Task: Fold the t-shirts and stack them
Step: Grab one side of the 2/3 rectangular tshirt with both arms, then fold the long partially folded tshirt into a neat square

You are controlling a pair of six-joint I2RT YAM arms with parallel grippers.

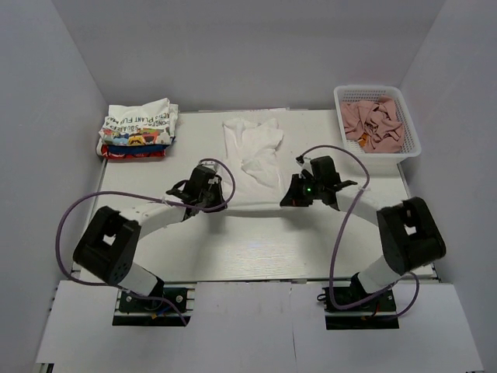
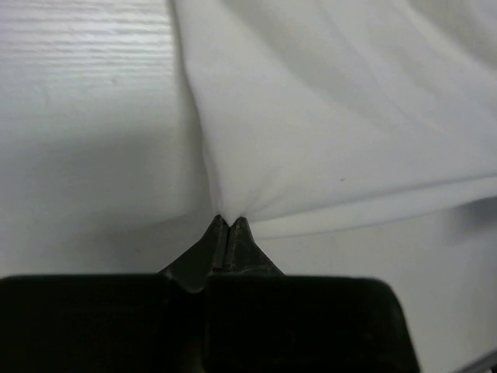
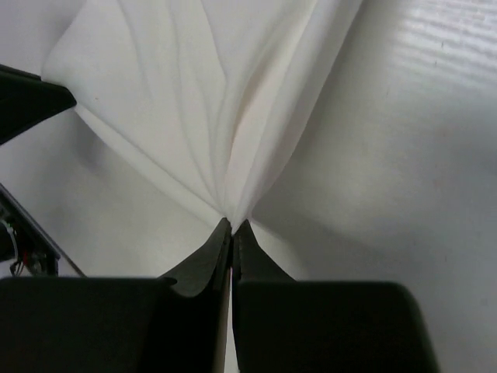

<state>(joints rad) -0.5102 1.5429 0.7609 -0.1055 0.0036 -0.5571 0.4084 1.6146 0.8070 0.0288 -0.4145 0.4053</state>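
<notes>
A large plain white t-shirt [image 1: 252,151] lies stretched down the middle of the white table. My left gripper [image 1: 211,189] is shut on its near left corner, the cloth [image 2: 326,116] fanning out from the fingertips. My right gripper [image 1: 299,190] is shut on its near right corner, with folds of the shirt [image 3: 202,93] radiating from the pinch. A stack of folded t-shirts [image 1: 138,129] sits at the far left: a white one with black lettering on top, colourful-printed and red ones beneath.
A white mesh basket [image 1: 378,95] with pinkish-brown cloths [image 1: 373,123] stands at the far right corner. White walls enclose the table on three sides. Purple cables loop from both arms over the near part of the table [image 1: 256,249].
</notes>
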